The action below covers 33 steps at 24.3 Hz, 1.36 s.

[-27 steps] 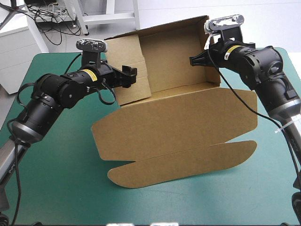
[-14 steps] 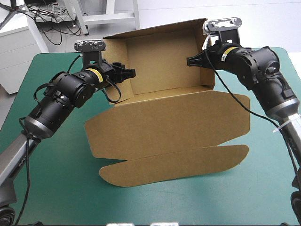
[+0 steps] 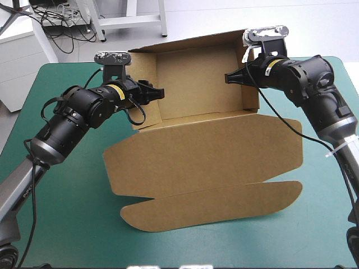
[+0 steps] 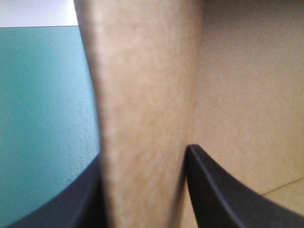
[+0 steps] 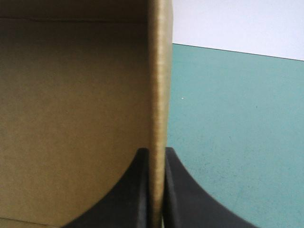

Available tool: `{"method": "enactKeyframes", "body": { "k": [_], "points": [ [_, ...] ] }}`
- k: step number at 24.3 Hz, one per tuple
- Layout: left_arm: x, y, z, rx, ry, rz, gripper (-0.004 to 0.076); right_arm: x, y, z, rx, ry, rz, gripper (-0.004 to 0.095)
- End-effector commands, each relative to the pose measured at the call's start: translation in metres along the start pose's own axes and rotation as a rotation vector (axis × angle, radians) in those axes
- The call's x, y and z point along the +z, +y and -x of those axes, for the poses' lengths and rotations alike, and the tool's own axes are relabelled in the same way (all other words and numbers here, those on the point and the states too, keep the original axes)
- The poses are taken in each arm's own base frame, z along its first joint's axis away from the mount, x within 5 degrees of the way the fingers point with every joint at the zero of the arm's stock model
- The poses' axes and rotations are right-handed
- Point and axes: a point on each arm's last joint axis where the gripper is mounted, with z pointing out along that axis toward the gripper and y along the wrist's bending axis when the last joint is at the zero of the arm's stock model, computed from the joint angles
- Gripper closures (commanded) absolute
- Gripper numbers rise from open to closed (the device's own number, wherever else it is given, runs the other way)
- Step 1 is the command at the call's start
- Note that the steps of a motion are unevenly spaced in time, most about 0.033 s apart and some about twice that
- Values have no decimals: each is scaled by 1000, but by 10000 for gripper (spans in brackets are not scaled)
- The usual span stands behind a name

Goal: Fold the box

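High view: the box [image 3: 196, 78] is seen at the middle of the cover [image 3: 67, 224], towards the far edge, with its back and side walls raised and a broad panel [image 3: 207, 148] laid flat towards the near edge, ending in a rounded flap [image 3: 213, 204]. The left wall [image 3: 147, 115] is clamped by the left gripper [image 3: 154, 92] and the right wall [image 3: 248, 98] by the right gripper [image 3: 231, 77], each from its own side and near the wall's upper half.

In the left wrist view a thick band of board is seen filling the gap between the black fingers [image 4: 216, 190], so that gripper is judged to be closed on the wall; the thickness suggests a doubled layer, though this cannot be confirmed through the blur. In the right wrist view the wall's thin edge is pinched between nearly closed fingers [image 5: 178, 194], with the box's inside on one side and the cover on the other.

The two holds are probably set this way so that both walls are steadied upright and square while the structure is positioned. The panel and flap are left free, so the folding is judged to be partly done, with tucking not yet finished. If either clamp is loosened, a wall may be expected to spring outward.
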Motion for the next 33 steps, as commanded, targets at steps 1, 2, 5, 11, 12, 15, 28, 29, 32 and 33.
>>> {"method": "enactKeyframes", "body": {
  "k": [1,2,5,11,12,15,28,29,32,33],
  "points": [
    [-37,-27,17,32,-135,-227,371,-20,-6,19,0,-158,0,923],
    [-40,-28,18,30,-142,-230,246,-20,-10,19,7,-158,-8,923],
    [-48,-28,22,8,-190,-248,89,-20,-20,19,46,-149,-17,923],
    [-49,-30,24,-27,-205,-271,291,-20,-19,19,44,-148,-10,923],
    [-49,-30,24,-26,-206,-269,325,-20,-19,19,44,-148,-10,923],
    [-49,-30,24,-22,-207,-268,473,-20,-18,19,53,-147,0,923],
    [-44,-25,20,49,-168,-205,731,-18,-12,9,35,-45,70,923],
    [-40,-24,18,56,-145,-193,731,-17,-12,7,33,-22,70,923],
    [-23,-17,10,70,-15,-126,731,-10,-11,-2,32,86,71,923],
    [-15,-12,8,66,59,-93,731,-3,-11,-8,23,146,76,923]
  ]
}}
